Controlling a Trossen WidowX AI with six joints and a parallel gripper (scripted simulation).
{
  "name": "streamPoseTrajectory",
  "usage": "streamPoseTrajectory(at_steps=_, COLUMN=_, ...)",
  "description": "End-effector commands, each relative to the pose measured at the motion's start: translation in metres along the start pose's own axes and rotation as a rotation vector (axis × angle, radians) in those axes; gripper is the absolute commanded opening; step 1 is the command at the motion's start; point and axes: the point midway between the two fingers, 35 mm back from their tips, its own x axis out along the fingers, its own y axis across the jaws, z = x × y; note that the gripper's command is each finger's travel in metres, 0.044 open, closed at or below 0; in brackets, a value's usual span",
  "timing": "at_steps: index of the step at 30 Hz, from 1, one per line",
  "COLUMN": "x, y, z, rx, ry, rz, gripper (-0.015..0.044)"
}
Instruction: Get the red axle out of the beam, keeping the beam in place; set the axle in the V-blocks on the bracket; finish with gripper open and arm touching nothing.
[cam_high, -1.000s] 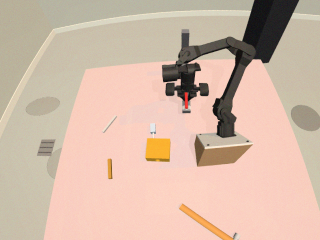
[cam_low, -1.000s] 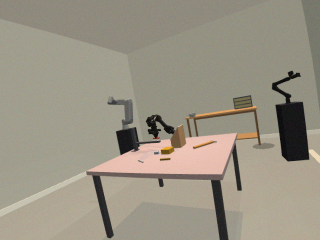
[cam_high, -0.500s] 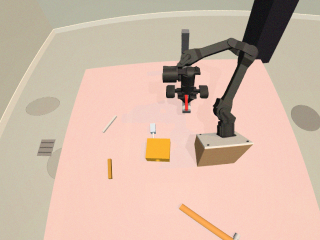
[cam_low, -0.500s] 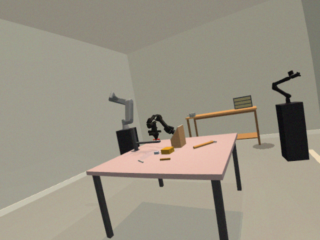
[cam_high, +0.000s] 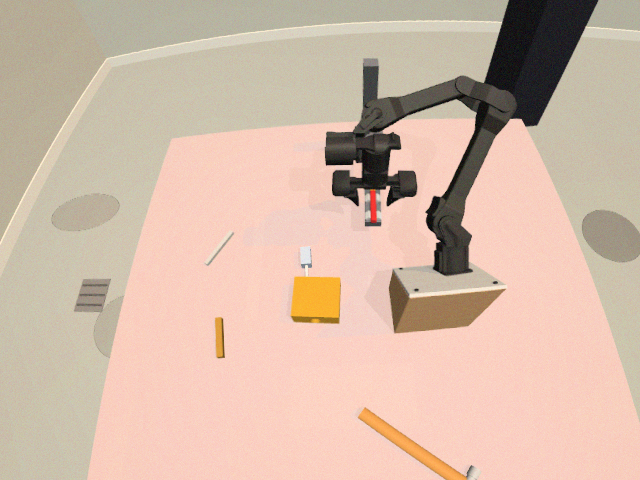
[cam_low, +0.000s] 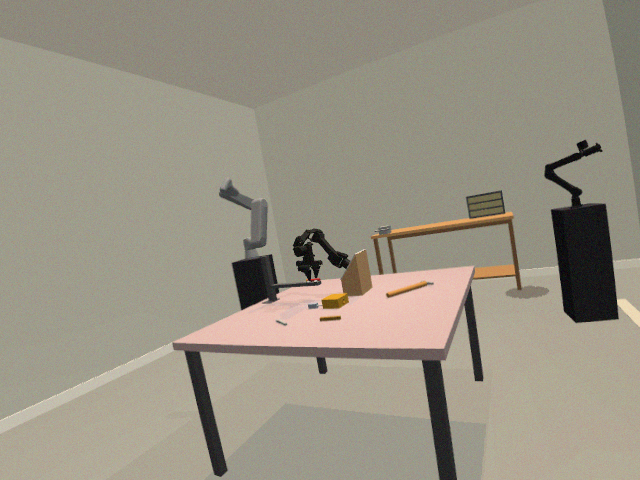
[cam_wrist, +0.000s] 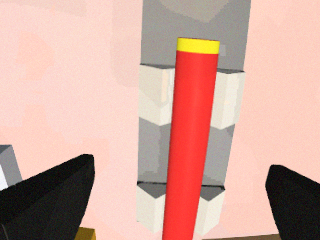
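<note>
Axle (cam_high: 373, 207) (cam_wrist: 190, 135): in V-blocks (cam_high: 373, 198) (cam_wrist: 159, 95), lower end cut off at wrist view's 6 o'clock | gripper (cam_high: 373, 203) (cam_low: 312, 279) (cam_wrist: 182, 171): spread wide, gripped nothing | writing: none legible

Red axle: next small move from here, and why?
Probably lift the fingers straight up, keeping them open. The red cylindrical axle with a yellow end lies along the white V-blocks on the grey bracket, with a gap on either side to the spread fingers.
</note>
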Motion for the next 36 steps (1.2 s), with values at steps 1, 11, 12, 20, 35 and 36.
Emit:
streamPoseTrajectory(at_steps=1, x=-0.003, y=0.0, z=0.0, rx=0.0, ry=-0.001, rz=-0.001, gripper=0.044)
streamPoseTrajectory(at_steps=11, x=-0.023, y=0.0, z=0.0, rx=-0.002, ry=-0.002, rz=-0.002, gripper=0.044)
streamPoseTrajectory(at_steps=12, x=-0.025, y=0.0, z=0.0, rx=-0.002, ry=-0.002, rz=-0.002, gripper=0.044)
streamPoseTrajectory(at_steps=20, x=-0.019, y=-0.002, z=-0.001, rx=-0.005, ry=-0.001, rz=-0.006, gripper=0.044)
streamPoseTrajectory(at_steps=35, x=-0.019, y=-0.002, z=-0.001, rx=-0.005, ry=-0.001, rz=-0.006, gripper=0.044)
streamPoseTrajectory(at_steps=36, x=-0.019, y=-0.002, z=-0.001, rx=-0.005, ry=-0.001, rz=-0.006, gripper=0.044)
